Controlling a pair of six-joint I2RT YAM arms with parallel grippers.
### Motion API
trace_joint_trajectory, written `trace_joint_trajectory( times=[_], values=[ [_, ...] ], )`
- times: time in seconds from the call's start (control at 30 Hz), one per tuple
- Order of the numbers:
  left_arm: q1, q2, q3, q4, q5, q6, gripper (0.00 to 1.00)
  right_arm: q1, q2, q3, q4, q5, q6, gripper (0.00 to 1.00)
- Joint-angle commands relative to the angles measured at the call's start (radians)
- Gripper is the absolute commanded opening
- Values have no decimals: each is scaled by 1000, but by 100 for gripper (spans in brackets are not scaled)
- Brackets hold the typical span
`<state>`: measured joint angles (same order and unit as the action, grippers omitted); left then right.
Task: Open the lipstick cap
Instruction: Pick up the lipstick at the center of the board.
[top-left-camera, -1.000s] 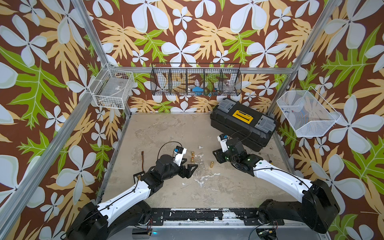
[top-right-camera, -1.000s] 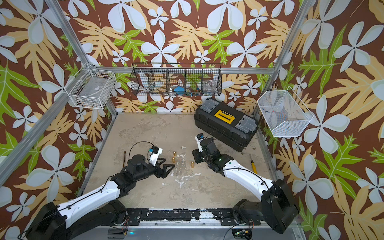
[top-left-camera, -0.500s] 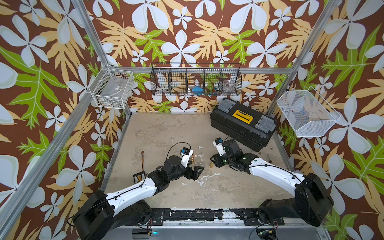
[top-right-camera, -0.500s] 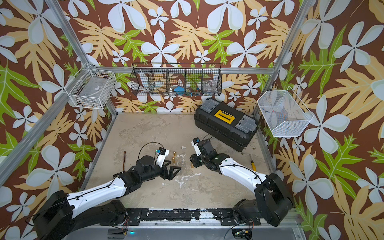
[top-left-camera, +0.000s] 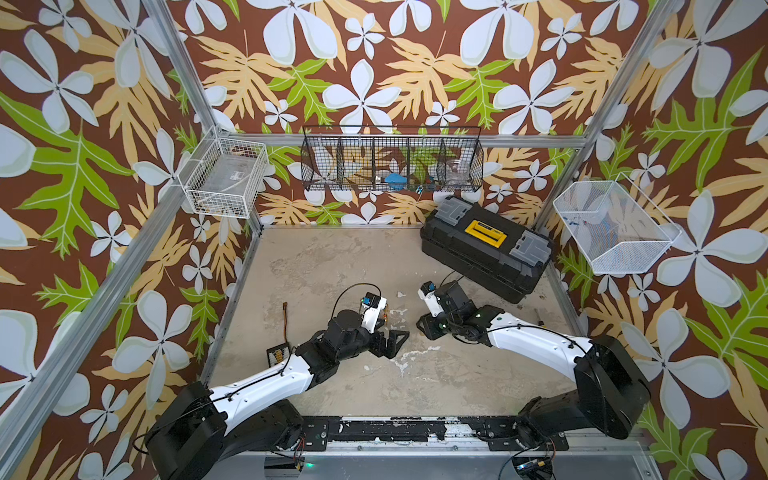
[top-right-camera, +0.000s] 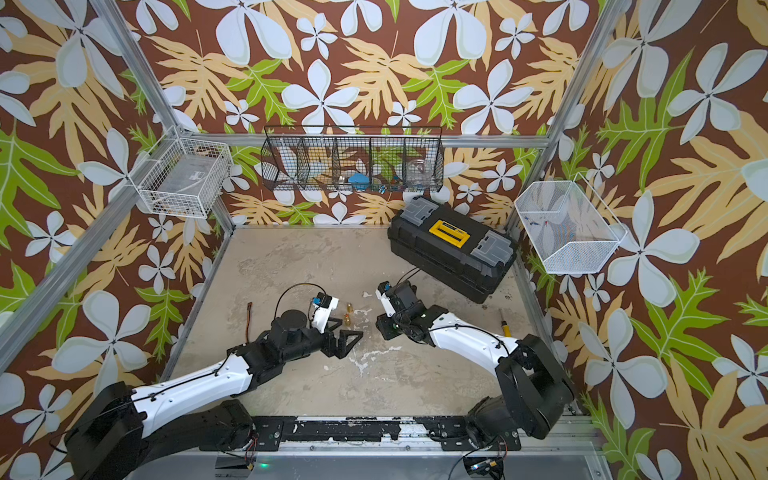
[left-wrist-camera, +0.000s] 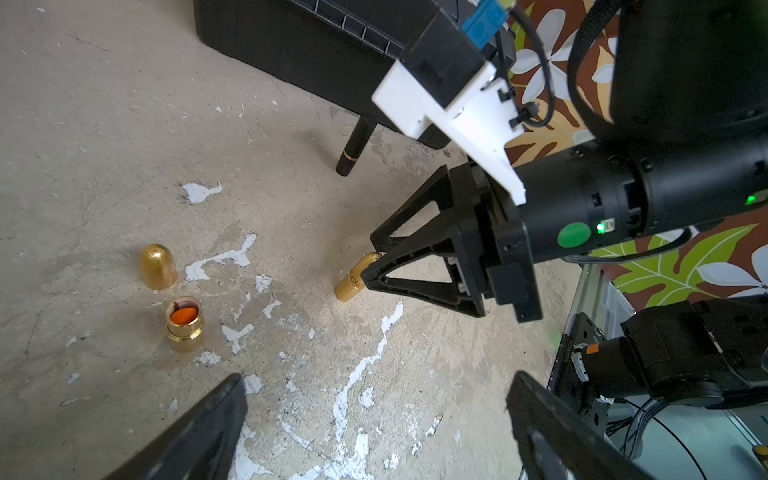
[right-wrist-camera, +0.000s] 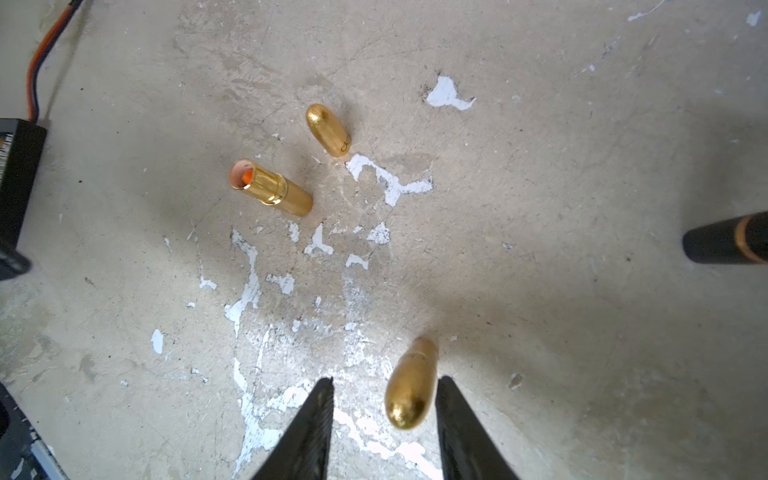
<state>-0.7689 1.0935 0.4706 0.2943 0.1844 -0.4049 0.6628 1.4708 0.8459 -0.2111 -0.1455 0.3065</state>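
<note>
Lipstick (right-wrist-camera: 409, 390), gold and with its cap on, stands on the counter (right-wrist-camera: 540, 208) between the right fingers (right-wrist-camera: 316, 424), close against one and clear of the other. They are spread, not clamped. In both top views these fingers sit a little below frame centre. The left fingers (left-wrist-camera: 199, 432) gape wide and hold nothing, near a loose cap (left-wrist-camera: 158, 266) and an uncapped tube (left-wrist-camera: 185, 324).

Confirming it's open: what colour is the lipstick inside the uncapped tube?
Lipstick is orange; best in the left wrist view.
</note>
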Motion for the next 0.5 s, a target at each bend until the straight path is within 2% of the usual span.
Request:
trace_joint_trajectory(
  times=[0.0, 0.47],
  values=[
    [-1, -15, -6, 6, -16, 28, 100, 4, 16, 6, -1, 22, -7, 41],
    [-1, -28, -1, -2, -37, 38, 100, 5, 88, 23, 13, 55, -31, 32]
  ],
)
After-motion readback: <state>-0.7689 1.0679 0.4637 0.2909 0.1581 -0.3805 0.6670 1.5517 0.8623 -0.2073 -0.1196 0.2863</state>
